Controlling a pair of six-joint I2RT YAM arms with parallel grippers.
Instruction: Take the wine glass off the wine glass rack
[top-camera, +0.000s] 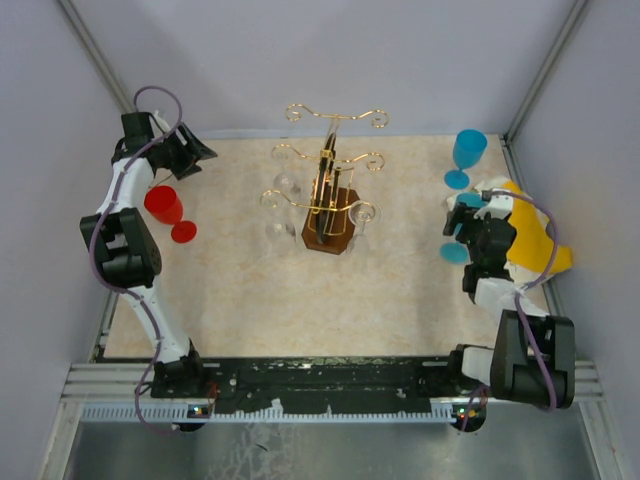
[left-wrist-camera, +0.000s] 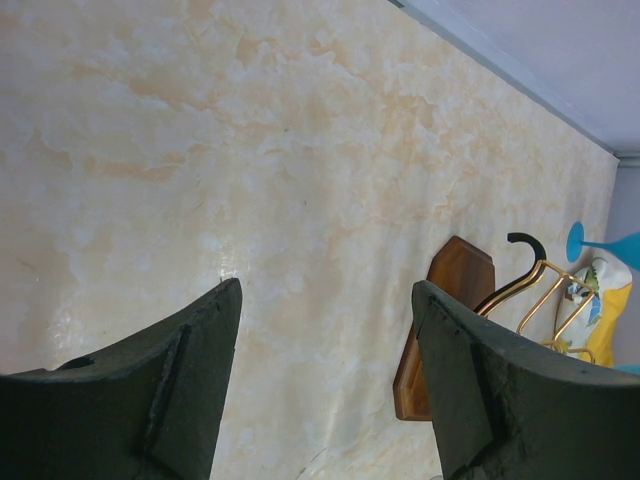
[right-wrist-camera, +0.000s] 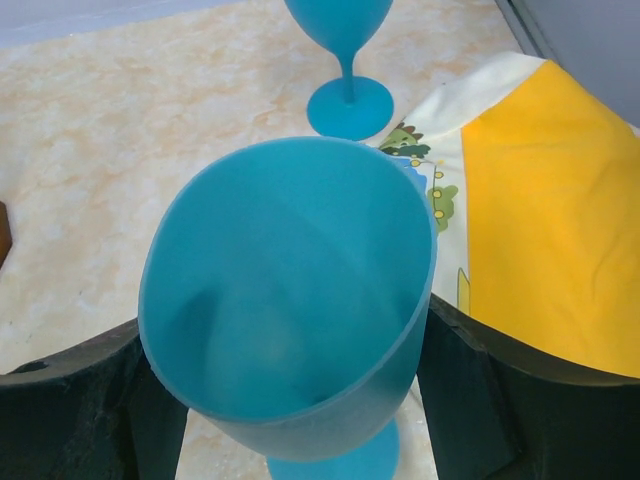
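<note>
The wine glass rack (top-camera: 330, 190) is a gold wire stand on a dark wooden base, at the middle of the table. Clear wine glasses hang on it, two on its left (top-camera: 286, 186) and one on its right (top-camera: 362, 213). My right gripper (top-camera: 468, 232) is at the right edge, its jaws against both sides of a blue wine glass (right-wrist-camera: 285, 300), whose bowl fills the right wrist view between the fingers (right-wrist-camera: 500, 400). My left gripper (top-camera: 200, 150) is open and empty at the far left; its wrist view (left-wrist-camera: 325, 290) shows bare table and the rack's base (left-wrist-camera: 455, 300).
A red wine glass (top-camera: 165, 205) lies next to the left arm. A second blue wine glass (top-camera: 467, 150) stands at the far right corner. A yellow and white cloth (top-camera: 530, 235) lies under the right arm. Enclosure walls close in on three sides.
</note>
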